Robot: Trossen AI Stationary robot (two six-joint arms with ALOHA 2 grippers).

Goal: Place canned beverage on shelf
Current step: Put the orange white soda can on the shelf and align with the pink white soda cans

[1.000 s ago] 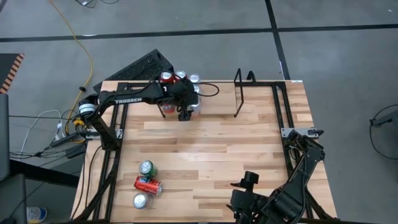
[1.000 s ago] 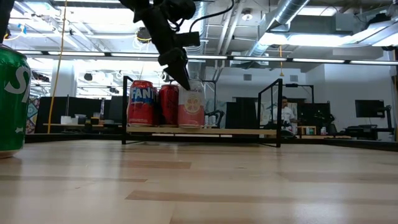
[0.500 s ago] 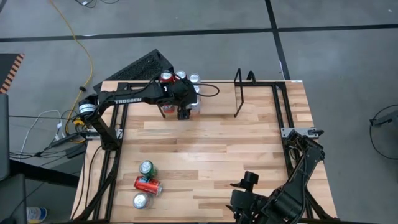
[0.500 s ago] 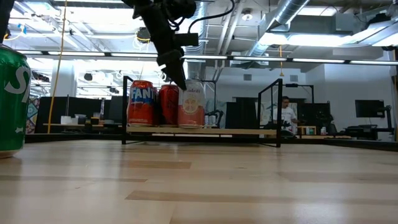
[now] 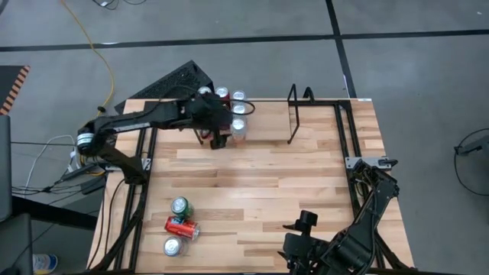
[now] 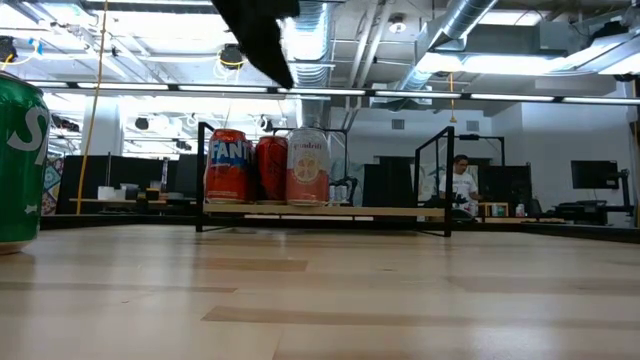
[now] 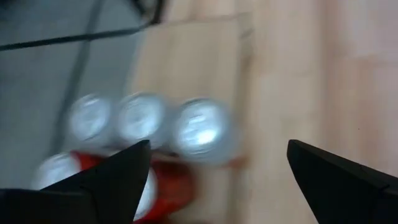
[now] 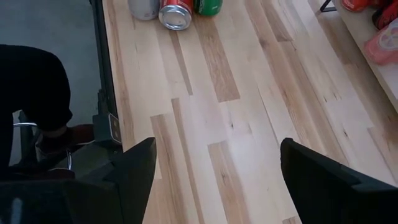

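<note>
- The shelf (image 6: 325,211) sits at the far edge of the worktop (image 5: 252,198), and it already carries several cans, all upright.
- In the low view three show at the front: a red Fanta can (image 6: 227,166), a darker red can (image 6: 270,168) beside it, and a pink can (image 6: 308,167) at the end of that row. The high view shows more silver tops behind them, so the stock is three rows deep.
- The pink can (image 5: 238,128) stands free on the shelf with nothing gripping it, so I judge this placement finished.
- Three cans are left near the front left of the worktop: a green can (image 5: 180,206) upright, a red can (image 5: 182,227) lying on its side, and a silver-topped can (image 5: 173,246) upright. They sit close together, well apart from the shelf.
- The rest of the shelf, out to its right end loop (image 5: 292,114), looks free for them.
- The left gripper (image 5: 219,138) hangs above the shelf, just beside the pink can, with its fingers spread wide and nothing between them; the left wrist view shows can tops below the gap.
- The right gripper (image 8: 211,174) waits at the near right corner, fingers spread and empty.
</note>
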